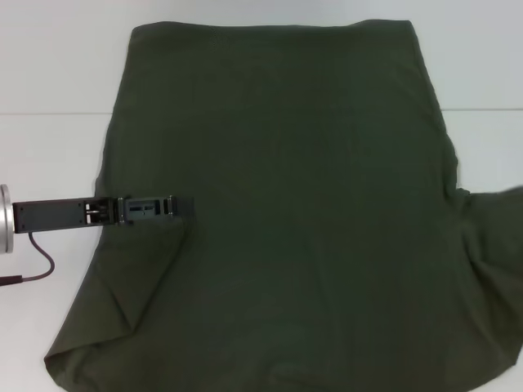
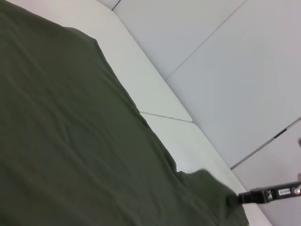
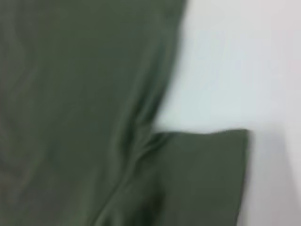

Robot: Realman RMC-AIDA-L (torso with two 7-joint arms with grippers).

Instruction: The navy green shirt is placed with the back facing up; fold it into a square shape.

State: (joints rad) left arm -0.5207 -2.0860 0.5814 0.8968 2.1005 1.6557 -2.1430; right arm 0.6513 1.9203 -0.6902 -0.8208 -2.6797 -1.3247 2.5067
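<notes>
Head view shows the navy green shirt [image 1: 302,212] spread plain side up across the white worktop [image 1: 57,73], one sleeve reaching toward the robot's right. The left end effector [image 1: 184,206] lies over the shirt's left edge; whether its fingers are apart or together, I cannot tell.

The left arm ends in a round silver-grey metal flange at the head view's edge, and from it runs a long, flat black bar — the left gripper [image 1: 176,206]. Its body shows rectangular cut-outs, small pale screws and metal fittings along the middle. A thin dark cable [image 1: 37,265] loops below the flange. The left wrist view catches a black bar with a small white label
</notes>
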